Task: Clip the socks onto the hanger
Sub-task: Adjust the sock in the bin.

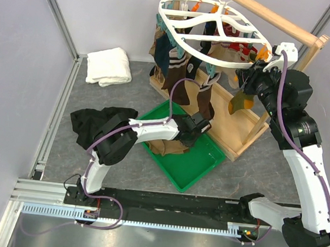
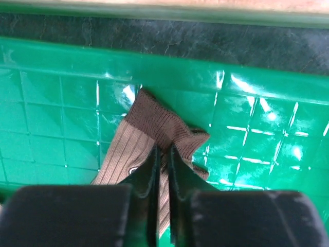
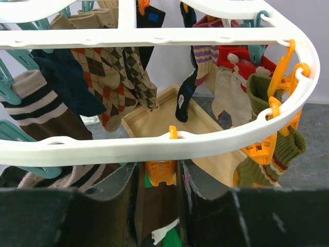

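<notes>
The left pincer (image 2: 163, 170) is pressed together on a tan ribbed sock with a dark brown cuff (image 2: 154, 136), which lies in the green plastic grid-bottomed tray (image 2: 257, 103). In the top view the tray sits on the table at about 6 o'clock from the white oval plastic hanger (image 3: 154, 146). The bite takes only a narrow fold just below the cuff. My worry is that the soft knit slides out as the arm lifts, or that the sock hangs bunched and gives the clip no clean edge.

The right pincer (image 3: 157, 180) straddles an orange plastic clip (image 3: 160, 170) under the hanger's rim, at about 4 o'clock on the oval. Its pads sit close on both sides of the clip. I cannot tell whether they are squeezing it or only bracketing it. If the squeeze is weak or off-centre, the clip could twist away on its link or stay too narrow for the cuff.

The hanger hangs from a single hook, so any push from the right arm would likely swing or tilt it and move the clip off target. The hung socks (image 3: 103, 77) crowd the 9 to 12 o'clock side, so a careless approach could brush them, and a low path risks the wooden rail stand (image 1: 235, 128).
</notes>
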Available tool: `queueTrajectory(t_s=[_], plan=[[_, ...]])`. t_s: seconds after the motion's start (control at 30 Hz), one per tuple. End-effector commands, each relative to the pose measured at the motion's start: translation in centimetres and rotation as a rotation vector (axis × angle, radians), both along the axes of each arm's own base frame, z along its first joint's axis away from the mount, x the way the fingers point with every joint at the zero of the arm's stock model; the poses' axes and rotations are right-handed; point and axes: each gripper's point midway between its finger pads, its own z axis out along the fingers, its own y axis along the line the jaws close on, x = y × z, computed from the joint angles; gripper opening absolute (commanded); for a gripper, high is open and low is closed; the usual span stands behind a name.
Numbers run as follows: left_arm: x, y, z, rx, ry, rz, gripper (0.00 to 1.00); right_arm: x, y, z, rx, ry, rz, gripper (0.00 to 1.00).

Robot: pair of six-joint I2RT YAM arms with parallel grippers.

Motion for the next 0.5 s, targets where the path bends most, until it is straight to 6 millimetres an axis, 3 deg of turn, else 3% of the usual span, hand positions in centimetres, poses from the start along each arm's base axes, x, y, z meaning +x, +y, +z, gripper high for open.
queueTrajectory(t_s=[0.0, 0.03, 0.07, 0.23, 0.37, 0.43, 0.47], plan=[[-1.1, 0.7, 3.0, -0.047, -0.008, -0.023, 0.05, -0.5, 0.4, -2.1, -0.029, 0.067, 0.027, 0.0], [-1.1, 0.6, 4.0, -0.067, -0.023, -0.022, 0.05, -0.5, 0.4, -2.1, -0.03, 0.069, 0.028, 0.0], [-1.0, 0.6, 6.3, -0.111, -0.055, -0.018, 0.05, -0.5, 0.4, -2.1, -0.029, 0.067, 0.027, 0.0], [-1.6, 1.0, 11.0, -0.208, -0.101, -0.016, 0.09, -0.5, 0.5, -2.0, -0.028, 0.066, 0.031, 0.0], [-2.6, 1.3, 11.7, -0.258, -0.083, -0.011, 0.11, -0.7, 0.4, -1.8, -0.026, 0.062, 0.031, 0.0], [-2.6, 1.4, 11.2, -0.265, -0.087, -0.01, 0.14, -0.7, 0.4, -1.8, -0.023, 0.063, 0.029, 0.0], [-2.6, 1.3, 10.1, -0.247, -0.073, -0.013, 0.15, -0.7, 0.4, -1.9, -0.023, 0.065, 0.031, 0.0]])
